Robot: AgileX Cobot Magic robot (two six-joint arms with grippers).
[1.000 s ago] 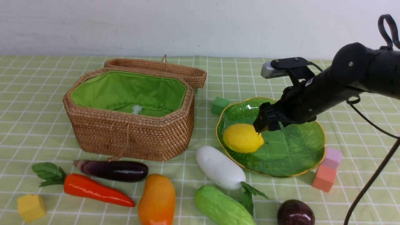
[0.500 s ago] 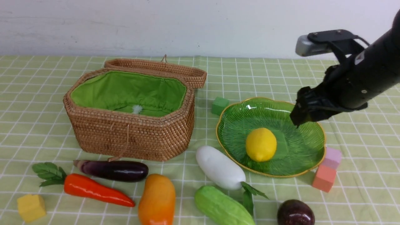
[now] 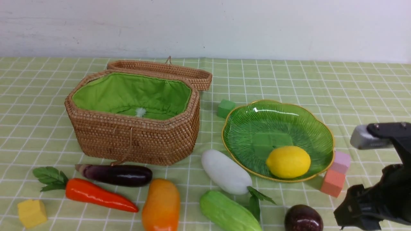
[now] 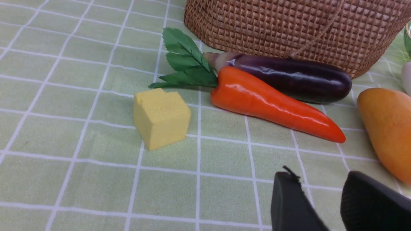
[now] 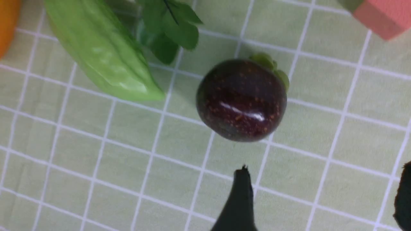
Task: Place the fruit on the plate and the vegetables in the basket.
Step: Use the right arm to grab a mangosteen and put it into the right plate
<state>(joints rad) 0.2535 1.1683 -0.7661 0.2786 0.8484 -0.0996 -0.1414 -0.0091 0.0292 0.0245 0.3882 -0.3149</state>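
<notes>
**While the lemon waits on the plate, the right claw faces the purple fruit**

With its two black fingers spread wide and nothing between them, the right claw [image 5: 322,192] hangs low over the checked green tablecloth [image 5: 96,154]. The purple fruit [image 5: 241,100] lies just ahead of the fingertips, apart from them and set toward the claw's left finger, not centred in the gap. It is round, so no long axis matters; its small green cap points away from the claw. This arm is clearly the nearer one.

Beyond the fruit, on the claw's left, lie the cucumber [image 5: 99,51] and the leaves of the white radish [image 3: 226,171], near the fruit but not touching it. A pink cube [image 3: 333,183] stands ahead of the claw, between it and the plate [image 3: 244,128], where the lemon [image 3: 288,162] rests near the closer rim. Nothing blocks the short reach to the fruit; the cube may call for a lift on the way to the plate.

The left claw [image 4: 321,195] also stands parted and empty. Ahead of it lie the carrot [image 4: 273,102], the eggplant [image 4: 289,75] and the basket [image 4: 289,29], with the mango [image 4: 388,128] to its right and a yellow cube [image 4: 160,117] to its left.
</notes>
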